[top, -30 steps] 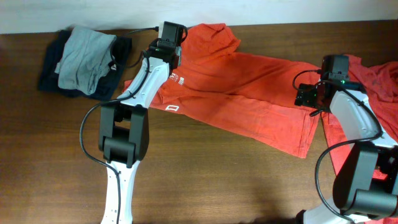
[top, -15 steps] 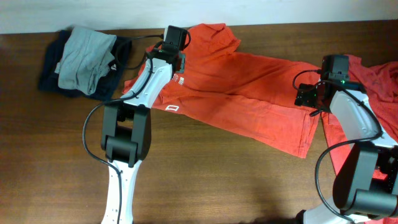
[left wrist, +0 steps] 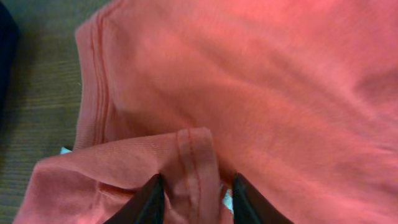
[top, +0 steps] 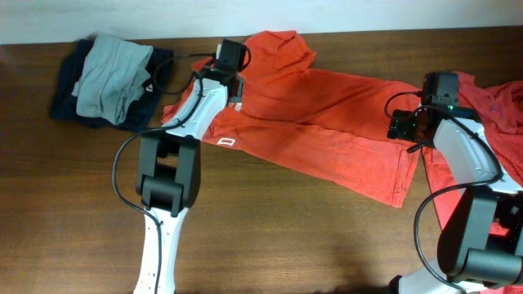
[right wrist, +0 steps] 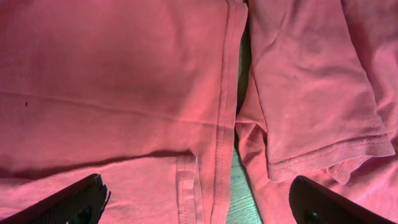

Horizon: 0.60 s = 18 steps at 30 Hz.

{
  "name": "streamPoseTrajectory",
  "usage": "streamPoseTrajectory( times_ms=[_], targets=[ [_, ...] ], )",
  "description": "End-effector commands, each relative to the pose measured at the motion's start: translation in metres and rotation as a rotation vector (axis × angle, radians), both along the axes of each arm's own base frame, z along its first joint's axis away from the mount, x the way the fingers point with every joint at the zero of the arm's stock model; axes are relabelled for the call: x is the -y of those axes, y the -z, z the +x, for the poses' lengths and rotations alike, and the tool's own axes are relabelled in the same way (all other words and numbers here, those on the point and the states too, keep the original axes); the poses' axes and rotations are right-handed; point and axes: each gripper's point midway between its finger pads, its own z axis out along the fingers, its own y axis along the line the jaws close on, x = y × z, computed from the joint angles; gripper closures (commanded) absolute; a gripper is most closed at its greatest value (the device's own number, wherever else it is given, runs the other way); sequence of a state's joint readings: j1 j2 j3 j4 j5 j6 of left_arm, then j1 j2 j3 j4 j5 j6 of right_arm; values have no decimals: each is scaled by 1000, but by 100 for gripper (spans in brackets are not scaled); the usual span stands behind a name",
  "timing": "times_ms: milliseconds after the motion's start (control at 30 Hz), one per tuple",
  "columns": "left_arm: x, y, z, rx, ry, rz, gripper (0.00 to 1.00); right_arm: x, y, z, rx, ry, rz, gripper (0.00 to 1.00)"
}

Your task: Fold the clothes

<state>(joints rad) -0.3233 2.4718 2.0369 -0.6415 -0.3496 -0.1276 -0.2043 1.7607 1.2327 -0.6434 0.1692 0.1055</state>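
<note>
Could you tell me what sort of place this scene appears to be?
Probably a robot laundry-folding workstation: a left arm and right arm stand at a wooden table, an orange-red T-shirt lies spread on it, and grey and dark clothes sit piled at one end.

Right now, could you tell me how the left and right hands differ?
The left hand is closing around a hemmed fold of the shirt; the right hand stands wide open, holding nothing. The left hand is at the shirt's left end, the right hand at its right end. Both are over one shirt.
</note>
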Motion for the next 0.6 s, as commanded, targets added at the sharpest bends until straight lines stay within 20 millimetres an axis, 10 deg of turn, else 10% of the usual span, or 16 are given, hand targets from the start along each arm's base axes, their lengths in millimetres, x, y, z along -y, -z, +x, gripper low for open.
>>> streamPoseTrajectory(
  times_ms=[0,567],
  targets=[
    [-8,-2,4,24,-27,55,73,1,-16,6,47,9,-1,1],
    [-1,-31,24,113,-47,16,91,0,-16,6,46,9,0,1]
  ],
)
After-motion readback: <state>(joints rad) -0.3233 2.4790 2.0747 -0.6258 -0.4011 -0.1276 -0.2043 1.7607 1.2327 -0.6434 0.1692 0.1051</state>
